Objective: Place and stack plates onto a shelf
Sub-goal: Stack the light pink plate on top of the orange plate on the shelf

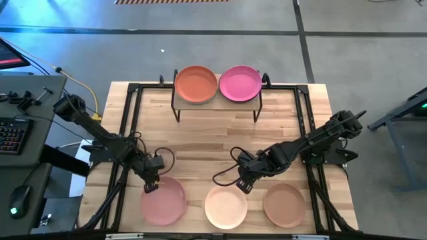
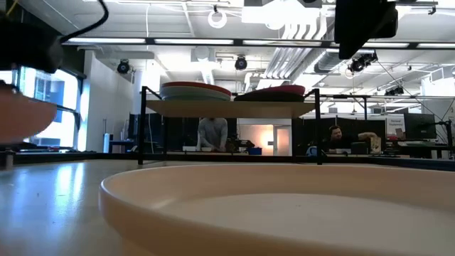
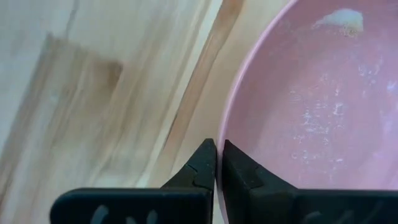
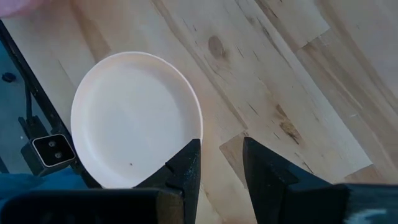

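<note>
Left tool [image 3: 217, 149] pinched shut on the far rim of the pink plate [image 1: 165, 200], near-left above the worktop [image 1: 213, 137]. Plate looks stiff, light, matte — rim is the only hold; likely to tilt while lifted. Right tool [image 4: 222, 155] open, empty, above the cream plate [image 4: 134, 115]'s edge. Shelf [image 1: 217, 103], far centre, carries the orange plate [image 1: 195, 83] and magenta plate [image 1: 241, 83].

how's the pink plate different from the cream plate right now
The pink plate is pink and is held up above the table's front left; the cream plate is pale and lies at front centre. The left gripper is shut on the pink plate's rim, while the right gripper hangs open over the cream plate's edge, not gripping it. Both are round, shallow, similar in size.
</note>
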